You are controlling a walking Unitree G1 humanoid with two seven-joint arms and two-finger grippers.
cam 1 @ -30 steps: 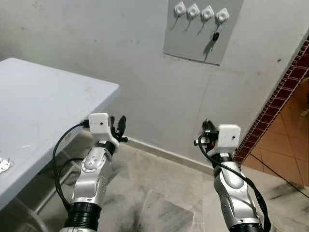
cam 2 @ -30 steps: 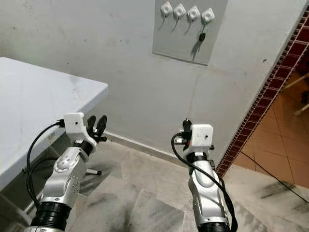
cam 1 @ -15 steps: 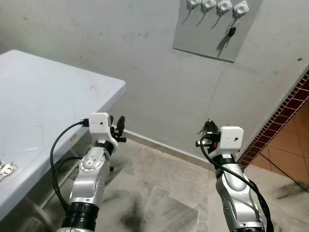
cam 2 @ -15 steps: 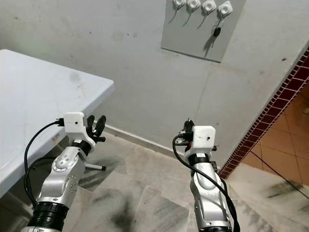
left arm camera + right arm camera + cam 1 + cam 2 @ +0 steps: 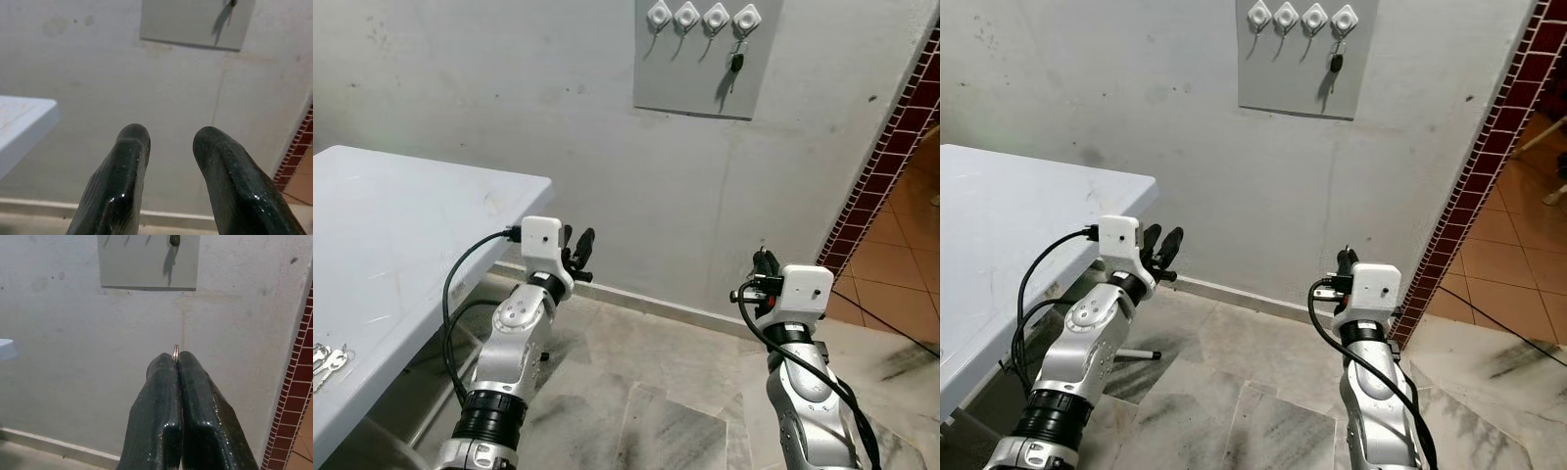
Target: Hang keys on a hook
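A grey panel (image 5: 705, 78) on the wall carries a row of white hooks (image 5: 687, 15). A black-headed key (image 5: 736, 62) hangs from the rightmost hook (image 5: 747, 17). My right gripper (image 5: 762, 266) is held up well below the panel and short of the wall. It is shut, and a thin metal key ring (image 5: 175, 350) pokes out between its fingertips; the rest of what it holds is hidden. My left gripper (image 5: 578, 245) is raised beside the table corner and stands open with nothing in it, as its fingers (image 5: 132, 147) show in the left wrist view.
A white table (image 5: 401, 225) stands on my left, with a few loose keys (image 5: 325, 358) near its front edge. A red-brick tiled wall edge (image 5: 891, 157) and orange floor tiles lie to the right. Grey floor tiles (image 5: 656, 343) run up to the wall.
The whole picture has shifted, so the camera moved: the hook panel now sits further left in view. Both arms have moved and turned a little, the right gripper still shut.
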